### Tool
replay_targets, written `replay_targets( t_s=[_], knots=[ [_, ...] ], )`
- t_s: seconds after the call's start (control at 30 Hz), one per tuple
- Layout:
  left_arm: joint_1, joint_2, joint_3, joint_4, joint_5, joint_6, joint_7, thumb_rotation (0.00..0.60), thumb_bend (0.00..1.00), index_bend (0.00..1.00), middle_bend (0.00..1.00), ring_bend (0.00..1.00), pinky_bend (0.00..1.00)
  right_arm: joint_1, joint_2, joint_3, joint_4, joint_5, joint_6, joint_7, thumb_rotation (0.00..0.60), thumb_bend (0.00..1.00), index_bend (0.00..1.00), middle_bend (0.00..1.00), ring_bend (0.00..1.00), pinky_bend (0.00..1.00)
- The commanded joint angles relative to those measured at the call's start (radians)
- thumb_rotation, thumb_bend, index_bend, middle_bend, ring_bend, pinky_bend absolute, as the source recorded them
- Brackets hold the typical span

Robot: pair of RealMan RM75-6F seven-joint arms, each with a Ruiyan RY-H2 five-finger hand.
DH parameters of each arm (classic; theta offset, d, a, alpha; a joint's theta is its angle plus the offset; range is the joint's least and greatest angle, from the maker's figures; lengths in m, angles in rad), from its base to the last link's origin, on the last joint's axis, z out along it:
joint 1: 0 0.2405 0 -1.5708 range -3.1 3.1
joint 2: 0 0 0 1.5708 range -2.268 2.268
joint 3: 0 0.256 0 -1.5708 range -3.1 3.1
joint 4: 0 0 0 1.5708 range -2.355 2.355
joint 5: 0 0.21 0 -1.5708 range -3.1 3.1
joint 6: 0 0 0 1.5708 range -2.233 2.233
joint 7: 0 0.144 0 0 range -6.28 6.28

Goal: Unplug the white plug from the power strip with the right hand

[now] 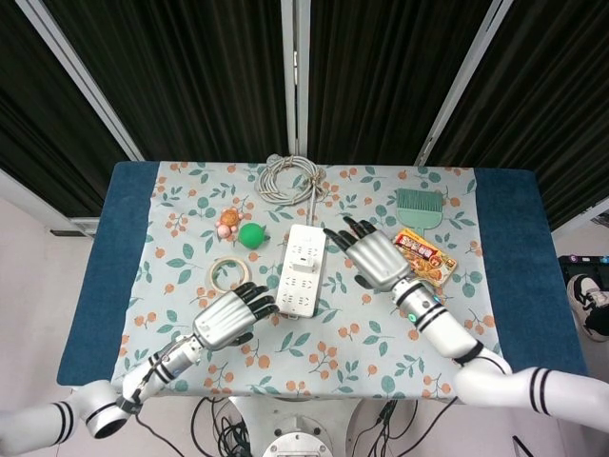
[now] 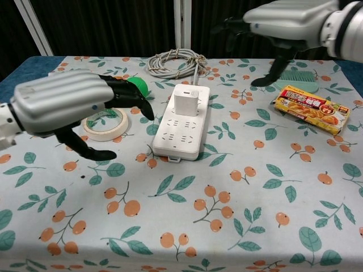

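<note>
Right hand (image 1: 373, 257) hovers beside the power strip (image 1: 301, 269), fingers (image 1: 344, 228) spread, holding nothing

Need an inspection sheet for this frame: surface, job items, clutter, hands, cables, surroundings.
Surface: floral cloth over a blue table.
Job items: white plug seated at the far end of the power strip.
Clutter: tape roll, green ball, small toy, brush, food box.
Hands: right hand open above the cloth between strip and box, touching nothing; left hand open, near the tape.
Cables: grey cord coiled behind the strip.
Surroundings: dark curtains with white frame bars.
</note>
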Motion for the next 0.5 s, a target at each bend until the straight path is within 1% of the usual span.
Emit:
replay_targets(
  t_s=[0.03,0.23,0.5],
  knots=[
    [-0.040,-0.044,0.000,0.043,-0.033,-0.048,-0.009,0.600,0.20,0.26,0.25,0.17,0.26,0.076,-0.080,0.008,0.066,0.079,-0.031,-0.064,0.600,0.15,0.01,0.22,0.06,0.19],
    [-0.078,-0.107,0.014,0.116,-0.066,-0.091,-0.014,0.600,0.20,0.26,0.25,0.17,0.25,0.157,-0.174,-0.012,0.163,0.142,-0.053,-0.101,0.600,0.17,0.03,0.24,0.08,0.21],
    [-0.098,-0.151,0.034,0.148,-0.080,-0.070,-0.034,0.600,0.20,0.26,0.25,0.17,0.25,0.228,-0.270,-0.043,0.292,0.188,-0.074,-0.114,0.600,0.20,0.06,0.25,0.09,0.22]
  ],
)
